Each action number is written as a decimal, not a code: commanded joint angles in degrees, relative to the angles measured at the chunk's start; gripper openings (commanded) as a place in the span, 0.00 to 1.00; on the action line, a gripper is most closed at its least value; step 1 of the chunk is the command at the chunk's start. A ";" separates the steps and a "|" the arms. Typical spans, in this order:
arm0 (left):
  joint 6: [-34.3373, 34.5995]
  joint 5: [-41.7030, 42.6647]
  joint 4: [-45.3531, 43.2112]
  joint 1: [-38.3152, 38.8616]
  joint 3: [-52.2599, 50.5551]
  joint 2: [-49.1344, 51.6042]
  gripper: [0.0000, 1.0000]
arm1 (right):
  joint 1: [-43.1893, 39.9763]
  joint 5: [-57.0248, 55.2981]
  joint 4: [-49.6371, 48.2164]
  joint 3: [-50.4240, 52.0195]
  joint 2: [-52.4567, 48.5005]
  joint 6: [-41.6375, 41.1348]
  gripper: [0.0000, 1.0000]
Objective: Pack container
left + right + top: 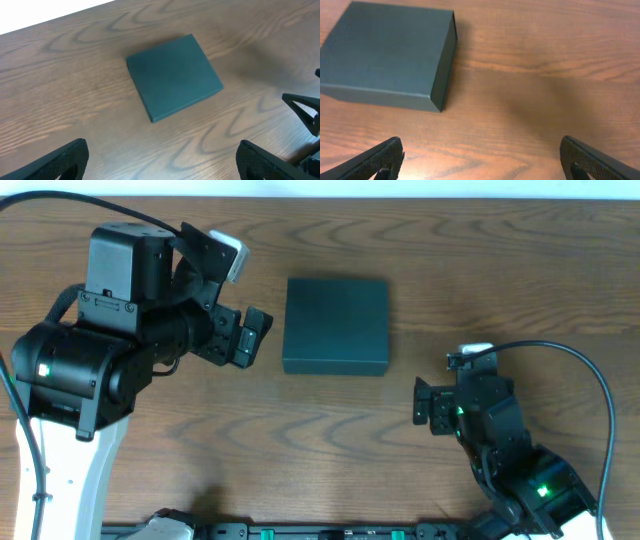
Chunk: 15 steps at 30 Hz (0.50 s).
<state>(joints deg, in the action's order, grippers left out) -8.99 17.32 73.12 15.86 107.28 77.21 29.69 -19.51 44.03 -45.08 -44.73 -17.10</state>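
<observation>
The container [335, 325] is a dark teal square box lying flat in the middle of the wooden table with its lid down. It also shows in the left wrist view as the container [173, 76] and in the right wrist view as the container [387, 54]. My left gripper [250, 337] hovers just left of the box, open, with nothing between its fingers [65, 160]. My right gripper [428, 404] stands to the lower right of the box, apart from it, also open and empty, its fingers [382, 160] wide over bare wood.
The table's far edge [400, 198] runs along the top of the overhead view. Black cables [590, 380] loop from both arms. The tip of the right gripper [305, 107] shows at the right edge of the left wrist view.
</observation>
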 commanded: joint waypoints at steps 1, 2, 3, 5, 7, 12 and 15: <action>-0.42 -6.40 0.37 -0.20 0.17 0.13 0.95 | -0.42 -0.57 1.01 -0.76 0.09 0.46 0.99; -0.39 -9.05 0.55 -0.20 0.17 -0.04 0.95 | -0.42 -0.57 1.27 -0.76 0.09 0.46 0.99; -0.42 -11.10 0.50 -0.20 0.15 -0.20 0.95 | -0.42 -0.57 1.44 -0.76 0.09 0.46 0.99; -0.44 -14.29 0.24 -0.20 0.13 -0.66 0.95 | -0.42 -0.57 1.73 -0.76 0.09 0.46 0.99; -0.44 -17.00 0.11 -0.70 0.07 -1.57 0.95 | -0.42 -0.57 1.95 -0.76 0.11 0.46 0.99; -0.39 -17.84 0.02 -5.77 -1.29 -5.42 0.95 | -0.42 -0.57 2.08 -0.76 0.09 0.46 0.99; -0.39 -17.79 -1.33 -9.16 -5.01 -8.81 0.95 | -0.42 -0.57 2.05 -0.76 0.09 0.46 0.99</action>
<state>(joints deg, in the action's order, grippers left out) -9.02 1.21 72.38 8.99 104.86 71.46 29.69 -19.51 45.91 -45.08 -44.73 -17.10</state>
